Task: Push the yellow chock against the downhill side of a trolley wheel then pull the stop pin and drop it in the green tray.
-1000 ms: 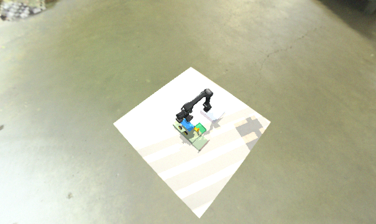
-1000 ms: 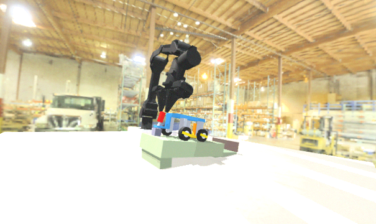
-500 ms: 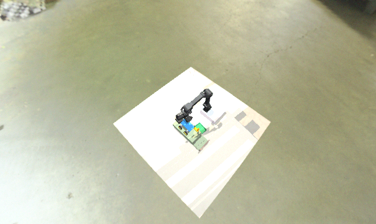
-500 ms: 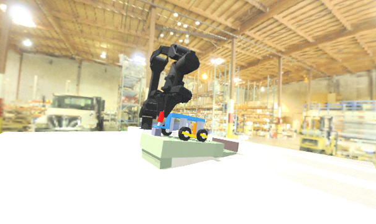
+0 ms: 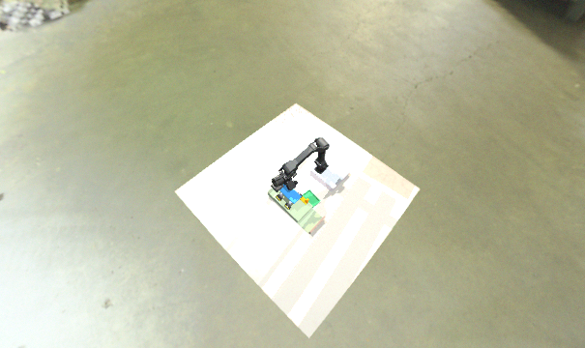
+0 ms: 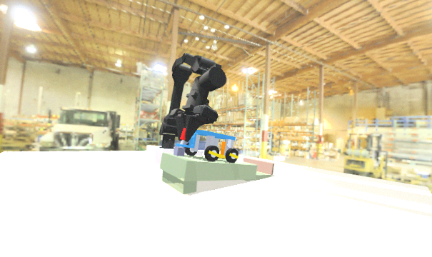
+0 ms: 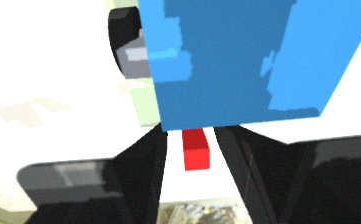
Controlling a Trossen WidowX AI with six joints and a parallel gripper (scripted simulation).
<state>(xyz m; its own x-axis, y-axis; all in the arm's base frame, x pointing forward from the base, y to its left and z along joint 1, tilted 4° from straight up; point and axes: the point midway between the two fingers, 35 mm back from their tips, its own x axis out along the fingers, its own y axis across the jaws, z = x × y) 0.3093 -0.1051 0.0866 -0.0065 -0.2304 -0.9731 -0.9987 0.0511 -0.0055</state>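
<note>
While straddling the red pin (image 7: 196,148), the gripper (image 7: 188,150) stands with jaws apart, gaps showing either side.
Beyond the pin sits the blue trolley (image 7: 241,60) on the ramp (image 6: 201,171); yellow chock (image 6: 220,155) between its wheels.

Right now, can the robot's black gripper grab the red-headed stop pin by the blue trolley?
Probably yes. The black gripper is down at the uphill end of the blue trolley, and the red-headed stop pin sits between its two fingers with gaps on both sides. Nothing blocks it; the fingers only need to close.
</note>
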